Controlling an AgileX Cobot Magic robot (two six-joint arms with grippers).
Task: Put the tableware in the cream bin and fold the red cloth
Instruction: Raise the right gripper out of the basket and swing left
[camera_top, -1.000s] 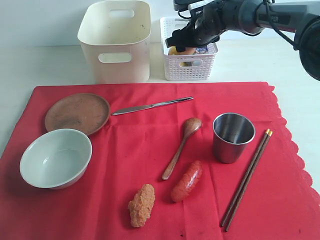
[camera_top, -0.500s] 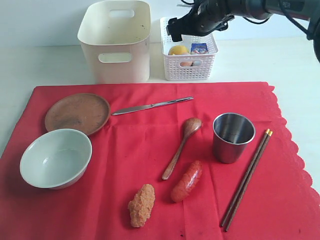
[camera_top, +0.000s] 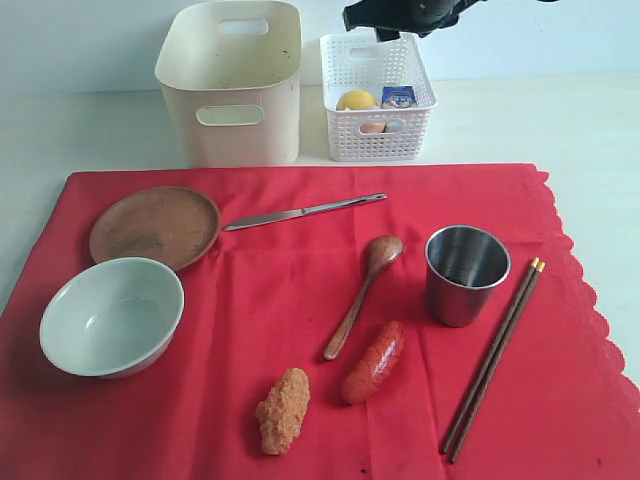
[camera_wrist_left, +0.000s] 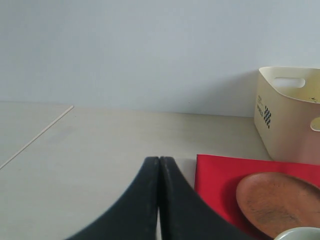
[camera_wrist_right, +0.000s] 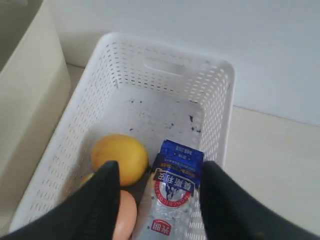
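The red cloth (camera_top: 300, 300) lies flat with the tableware on it: brown plate (camera_top: 155, 225), pale bowl (camera_top: 110, 315), knife (camera_top: 300, 212), wooden spoon (camera_top: 362, 293), steel cup (camera_top: 465, 272) and chopsticks (camera_top: 492, 355). The cream bin (camera_top: 232, 80) stands behind the cloth, with nothing seen inside. My right gripper (camera_top: 400, 15) hovers open above the white basket (camera_top: 378, 140); in the right wrist view it (camera_wrist_right: 159, 170) holds nothing, with a milk carton (camera_wrist_right: 175, 190) lying below. My left gripper (camera_wrist_left: 159, 160) is shut and empty over bare table, beside the cloth's corner (camera_wrist_left: 215, 175) and the plate (camera_wrist_left: 277, 200).
The white basket holds a lemon (camera_top: 356, 100), the milk carton (camera_top: 398, 97) and an egg (camera_top: 372, 127). A sausage (camera_top: 375, 362) and a breaded piece (camera_top: 284, 408) lie on the front of the cloth. Pale table surrounds the cloth.
My right gripper has risen out of the white basket to the top edge of the exterior view, uncovering the lemon and carton. Nothing on the cloth has moved.
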